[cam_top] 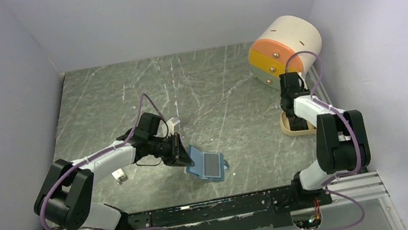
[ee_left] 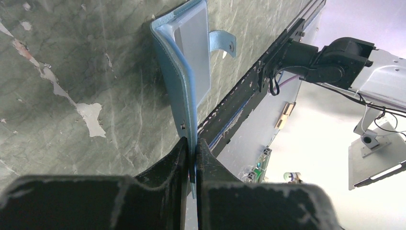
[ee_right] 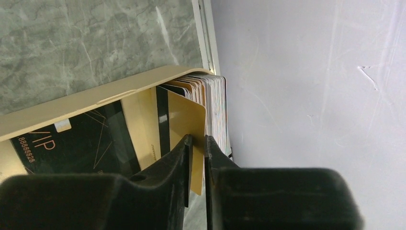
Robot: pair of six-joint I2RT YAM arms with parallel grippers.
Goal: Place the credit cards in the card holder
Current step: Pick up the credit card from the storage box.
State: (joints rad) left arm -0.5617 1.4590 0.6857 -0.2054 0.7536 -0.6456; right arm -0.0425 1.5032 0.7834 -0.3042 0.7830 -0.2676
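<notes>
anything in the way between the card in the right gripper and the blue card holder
Nothing visible. Bare table lies between the gold card in the right gripper, at the tray, and the card holder the left gripper pinches.

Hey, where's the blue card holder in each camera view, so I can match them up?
Top external: card holder at centre, slightly low, its edge pinched by the left hand.
Left wrist: card holder upper centre, rising from the shut fingers.
Right wrist: not in it.
Shared landmark: the grey marbled table.
</notes>
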